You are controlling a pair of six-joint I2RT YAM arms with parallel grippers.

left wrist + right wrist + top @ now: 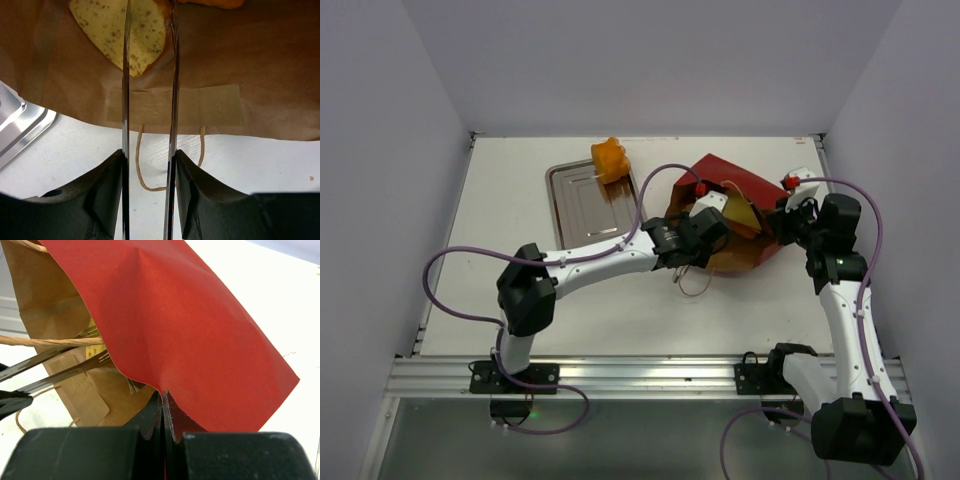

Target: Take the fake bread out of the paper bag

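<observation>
- The worktop [544, 343] is white, and both arms reach out from its near edge toward the middle right.
- The left gripper [149, 15] points into the mouth of the paper bag [720, 175]. Its two thin metal fingers [125, 100] stand apart, parallel, with a clear gap between them.
- Just under those fingers, outside the bag's mouth, one thin loop handle [202, 147] lies flat on the worktop.
- The bag lies on its side, red outside and brown kraft inside, with its mouth turned to the left and the near side.
- A pale yellow speckled wedge [105, 25] of the fake bread lies on the bag's brown inner wall. The left finger crosses over it and the right finger runs along its edge. The fingers seem to hover above it rather than pinch it, though the wrist view is too flat to be sure.
- Just past the wedge, deeper in the bag, the edge of an orange piece [215, 2] shows. Its shape cannot be made out.
- The right gripper [164, 402] is clamped on the bag's red upper edge at the right side of the mouth, holding that flap up off the worktop.
- To the left of the bag lies a silver tray [582, 215], near it but apart.
- An orange-brown bun [610, 160] sits at the tray's far right corner, outside the bag.
</observation>
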